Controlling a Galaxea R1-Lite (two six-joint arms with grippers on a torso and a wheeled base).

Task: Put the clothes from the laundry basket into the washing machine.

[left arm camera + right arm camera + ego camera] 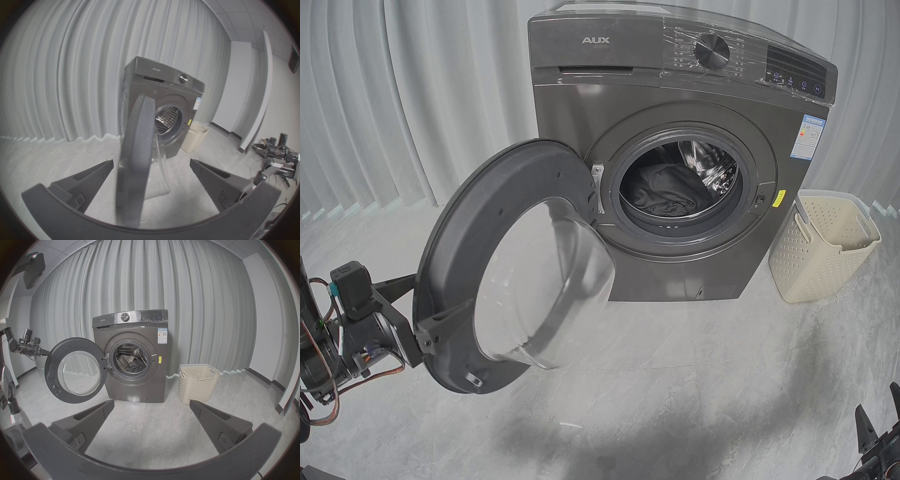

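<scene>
Left gripper (151, 162) is spread wide, straddling the rim of the open door (462, 250) of the washing machine (575, 112). Right gripper (151, 402) is spread wide and empty. Dark clothes (665, 187) lie in the drum (712, 164); the laundry basket (809, 265) stands just beside it.

**Item count**

Logging one washing machine (575, 112), one round door (462, 250) and one laundry basket (812, 262). The clothes (665, 187) are showing as one dark heap in the single drum (714, 164); separate pieces are not resolving.

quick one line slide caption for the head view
Left hand straddles the rim of the open door; dark clothes lie inside the washing machine, laundry basket beside it.
</scene>
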